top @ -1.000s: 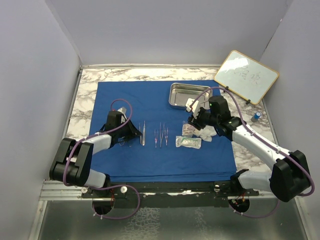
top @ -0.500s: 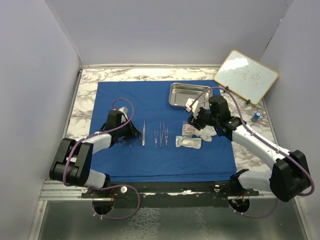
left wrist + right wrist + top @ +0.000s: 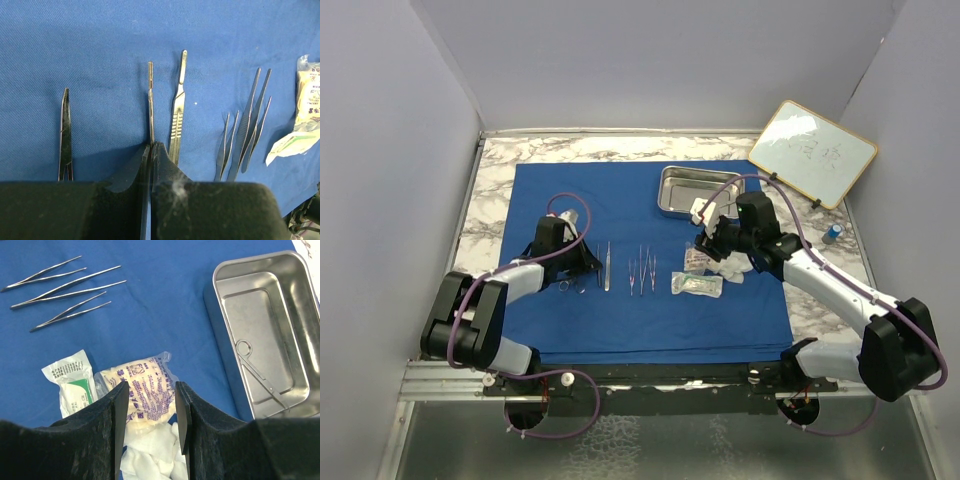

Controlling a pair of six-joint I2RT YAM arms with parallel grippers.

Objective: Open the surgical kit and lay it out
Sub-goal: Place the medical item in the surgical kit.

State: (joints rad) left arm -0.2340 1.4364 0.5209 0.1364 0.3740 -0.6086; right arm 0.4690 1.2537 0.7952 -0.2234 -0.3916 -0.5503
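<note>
My left pincer is closed tight on the near end of a thin steel tool, which lies straight out ahead of me on the blue cloth. A scalpel handle lies just right of the tool and crowds my right finger. A slim clamp lies apart on the left. Farther right, three tweezers lie side by side, points away from me.

My right pincer stands about half open over a clear packet. The packet is wider than the gap and runs under my left finger; I cannot tell whether I touch it. White gauze is bunched beneath its near edge. A green packet touches its left side. To the right the tray sits flat on the cloth, shallow and shiny, with scissors lying on its floor.

From above, the cloth is spread flat over most of the marble table, with the tray at its far edge. Off the cloth, a whiteboard leans in the far right corner, and a small blue-topped thing stands at the table's right edge.

The clear packet carries purple print, the green one dark print, and the whiteboard faint marks; all are too small for me to read.
</note>
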